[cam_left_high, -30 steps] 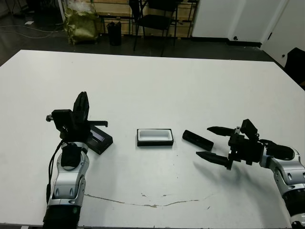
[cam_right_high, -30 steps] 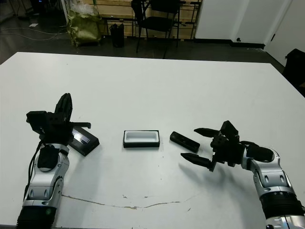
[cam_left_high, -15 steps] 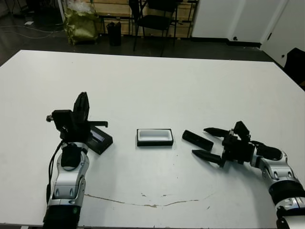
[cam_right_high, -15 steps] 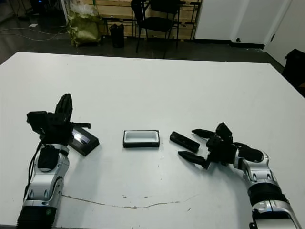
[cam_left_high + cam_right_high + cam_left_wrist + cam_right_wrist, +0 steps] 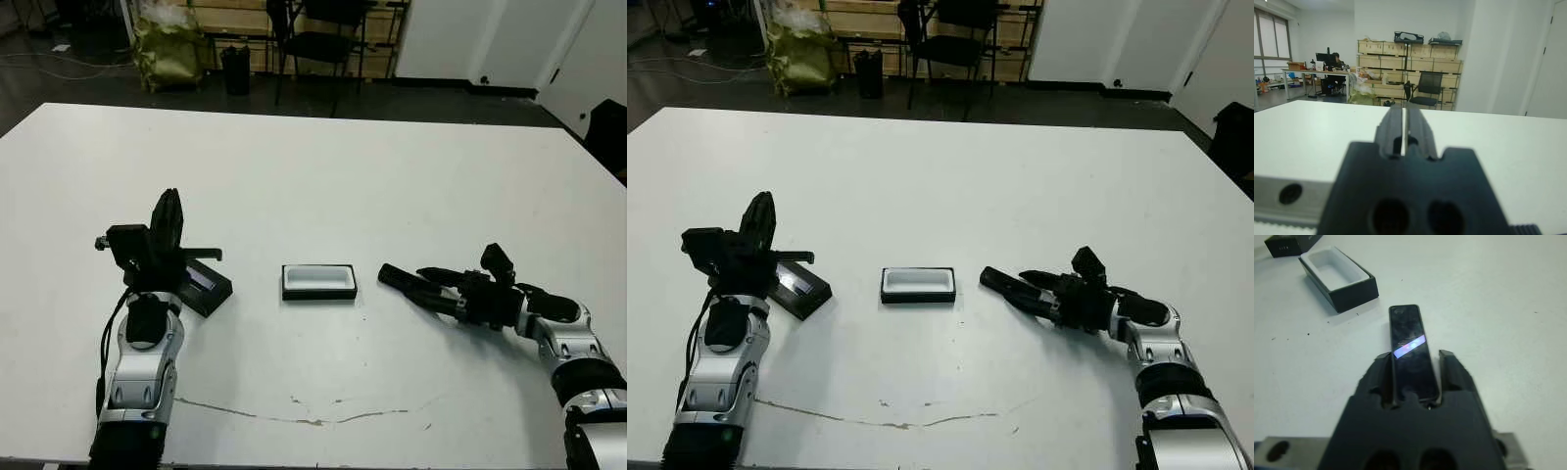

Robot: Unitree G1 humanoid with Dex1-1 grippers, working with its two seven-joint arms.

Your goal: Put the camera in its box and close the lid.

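slim glossy black camera bar (image 5: 1411,350) sits between the right claw (image 5: 1414,374) fingers, clamped at its near end, far end pointing at the shallow black box with white lining (image 5: 318,281) just beside it on the white tabletop (image 5: 323,176). left claw (image 5: 1403,128) is raised, fingers pressed together on nothing, next to the flat black lid with pale stripe (image 5: 202,284).

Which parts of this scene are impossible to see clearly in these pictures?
- Camera: near end hidden inside the right tool, right wrist view.
- Lid: partly covered by the left tool, head views.
- Box: floor of the lining too small to judge, head views.
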